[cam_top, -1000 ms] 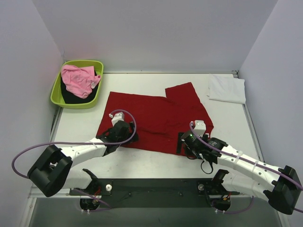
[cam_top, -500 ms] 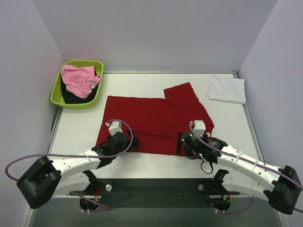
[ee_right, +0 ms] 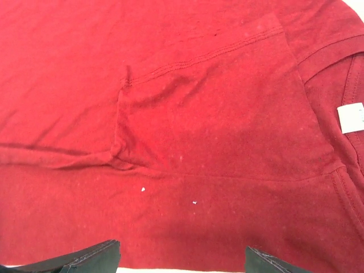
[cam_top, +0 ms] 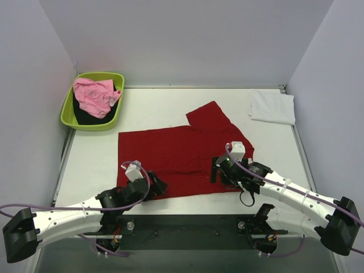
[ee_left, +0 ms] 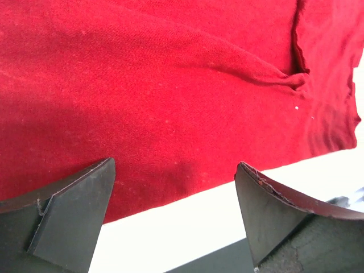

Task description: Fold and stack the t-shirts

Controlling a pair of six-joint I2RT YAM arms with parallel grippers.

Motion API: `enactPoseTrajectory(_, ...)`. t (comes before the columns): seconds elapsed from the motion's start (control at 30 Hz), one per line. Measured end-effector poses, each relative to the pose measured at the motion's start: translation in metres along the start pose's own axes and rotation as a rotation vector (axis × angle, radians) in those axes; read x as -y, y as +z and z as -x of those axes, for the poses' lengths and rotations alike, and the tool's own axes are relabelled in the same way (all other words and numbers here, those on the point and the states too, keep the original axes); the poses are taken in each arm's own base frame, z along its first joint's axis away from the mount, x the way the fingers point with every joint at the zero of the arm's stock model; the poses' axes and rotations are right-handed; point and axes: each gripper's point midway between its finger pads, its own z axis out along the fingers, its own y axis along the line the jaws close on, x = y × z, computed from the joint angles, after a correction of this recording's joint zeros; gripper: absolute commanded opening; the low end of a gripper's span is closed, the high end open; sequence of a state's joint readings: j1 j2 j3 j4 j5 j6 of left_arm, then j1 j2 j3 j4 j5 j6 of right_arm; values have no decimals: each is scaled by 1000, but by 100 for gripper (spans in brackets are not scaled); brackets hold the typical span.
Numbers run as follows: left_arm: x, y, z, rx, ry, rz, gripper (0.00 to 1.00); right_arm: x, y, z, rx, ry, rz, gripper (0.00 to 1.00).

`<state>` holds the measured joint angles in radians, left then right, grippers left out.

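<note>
One deep red t-shirt [cam_top: 182,156] lies spread nr the counter's [cam_top: 170,102] near edge, centre. Left tool [ee_left: 173,165] and right tool [ee_right: 182,245], jaws apart, hover at its near side, possibly touching. Cloth soft, light, limp: pinch corners.

Deep red t-shirt [cam_top: 170,153] spread mostly flat at the near centre of the table [cam_top: 91,159], one sleeve [cam_top: 210,116] reaching far-right, white neck label [ee_right: 352,119] showing. White t-shirt [cam_top: 272,106] folded, far right corner. Pink t-shirt [cam_top: 94,95] crumpled atop black t-shirt [cam_top: 84,116], both in the far-left tub [cam_top: 96,127]
</note>
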<state>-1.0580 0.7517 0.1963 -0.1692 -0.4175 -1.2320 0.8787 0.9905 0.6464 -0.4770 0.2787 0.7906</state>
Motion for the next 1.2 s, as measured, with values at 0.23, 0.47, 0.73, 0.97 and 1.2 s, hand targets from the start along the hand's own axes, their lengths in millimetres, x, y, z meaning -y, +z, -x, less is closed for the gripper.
enactPoseTrajectory(0.23,-3,-20,-18,-49,-67,-45,96,0,3,-2,-21,-19,-19,90)
enactPoseTrajectory(0.47,-15,-40,-17,-72,-46,-11,97,-13,6,-5,-50,-34,15,90)
enactPoseTrajectory(0.73,18,-64,22,17,7,-28,97,-58,26,-23,-133,-49,141,90)
enactPoseTrajectory(0.97,34,-75,49,102,33,-44,97,-91,38,-48,-202,-55,249,90)
enactPoseTrajectory(1.2,35,-87,68,164,38,-49,97,-90,37,-69,-222,-47,272,90)
